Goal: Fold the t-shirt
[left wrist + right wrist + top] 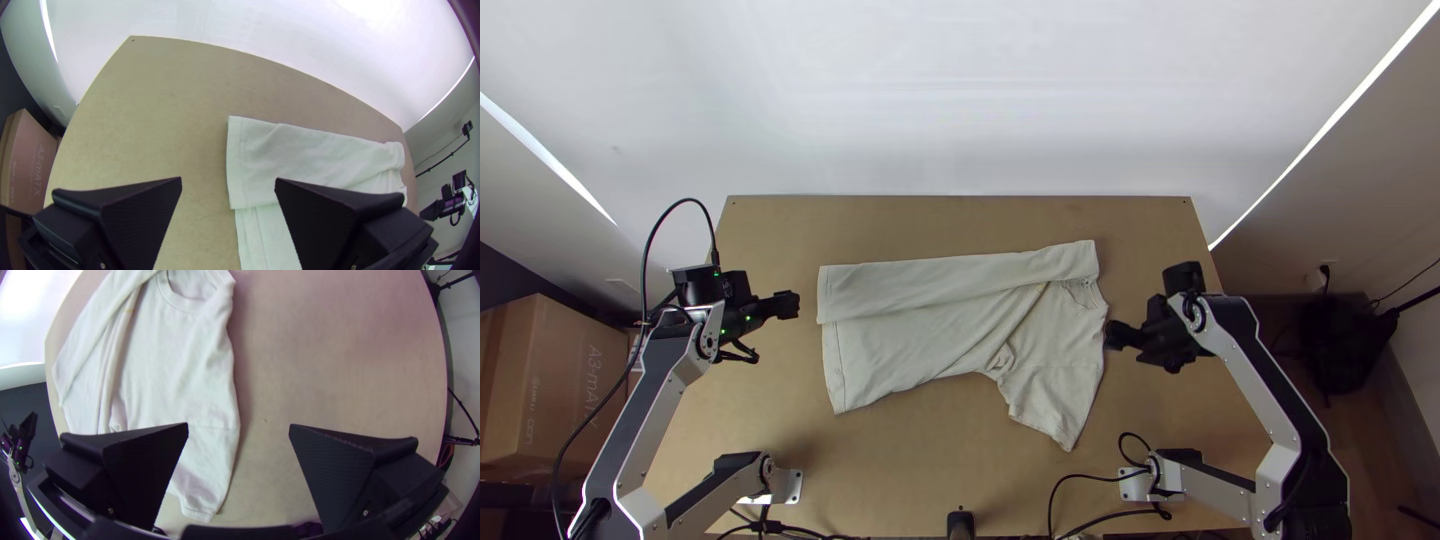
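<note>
Left claw (pixel 789 304) hanging wide open, holding nothing, apart from shirt (pixel 910 340); right claw (pixel 1114 336) gaping wide, gripping nothing, beside neck end. Shirt lying mid-table (pixel 930 470), far side folding over; fingers (pixel 142 470) hiding parts in wrist views.

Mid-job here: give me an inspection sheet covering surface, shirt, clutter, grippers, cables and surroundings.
Surface: light wooden table, shirt lying on it.
T-shirt: far side folded over in a long band; near sleeve spread toward the near edge; hem left, collar right.
Clutter: small black object at the near edge's middle.
Left gripper: open, holding nothing, left of the hem.
Right gripper: open, holding nothing, beside the collar end.
Cables: black, looping by the left arm and around both bases.
Surroundings: cardboard box left; white backdrop behind.
</note>
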Tool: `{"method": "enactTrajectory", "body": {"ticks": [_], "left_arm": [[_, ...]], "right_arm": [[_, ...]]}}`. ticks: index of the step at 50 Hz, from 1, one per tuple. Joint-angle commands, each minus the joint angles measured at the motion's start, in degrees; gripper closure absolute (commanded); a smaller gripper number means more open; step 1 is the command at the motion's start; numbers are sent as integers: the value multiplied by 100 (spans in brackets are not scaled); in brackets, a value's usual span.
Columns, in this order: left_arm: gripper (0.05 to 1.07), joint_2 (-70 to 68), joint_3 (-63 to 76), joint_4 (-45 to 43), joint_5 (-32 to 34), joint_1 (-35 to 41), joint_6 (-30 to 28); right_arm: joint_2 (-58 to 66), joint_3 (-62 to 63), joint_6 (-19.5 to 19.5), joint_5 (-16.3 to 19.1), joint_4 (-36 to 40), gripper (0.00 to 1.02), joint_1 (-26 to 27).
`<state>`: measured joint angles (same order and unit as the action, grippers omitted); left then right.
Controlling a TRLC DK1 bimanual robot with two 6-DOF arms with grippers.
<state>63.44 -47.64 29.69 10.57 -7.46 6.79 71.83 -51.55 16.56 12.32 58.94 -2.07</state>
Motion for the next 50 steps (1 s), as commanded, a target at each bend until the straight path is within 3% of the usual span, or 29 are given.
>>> {"method": "enactTrajectory", "body": {"ticks": [1, 6, 12, 16, 28, 29, 34, 35, 45, 50], "left_arm": [[12, -69, -185, 195, 77, -27, -81], [12, -113, -272, 344, 165, 17, -81], [12, -113, -281, 344, 165, 70, -55], [12, -113, -299, 344, 165, 105, -11], [12, -139, -299, 371, 165, 131, 7], [12, -148, -299, 379, 165, 131, 7], [12, -183, -316, 608, 165, 166, -116], [12, -200, -325, 722, 165, 201, -213], [12, -244, -308, 2084, 165, 667, -1408], [12, -297, -193, 2515, 68, 1160, -1742]], "right_arm": [[-161, 453, 146, 34, 127, 12, -4], [-3, 690, 155, 139, 109, 19, -40], [296, 796, 269, 342, -58, 20, -189], [454, 822, 296, 377, -251, 33, -259], [859, 866, 339, 377, -664, 48, -426], [885, 866, 339, 377, -682, 52, -435], [876, 883, 339, 377, -963, 96, -505], [876, 875, 348, 377, -981, 100, -505], [859, 840, 304, 368, -989, 100, -541], [771, 857, 304, 368, -981, 100, -541]]}}
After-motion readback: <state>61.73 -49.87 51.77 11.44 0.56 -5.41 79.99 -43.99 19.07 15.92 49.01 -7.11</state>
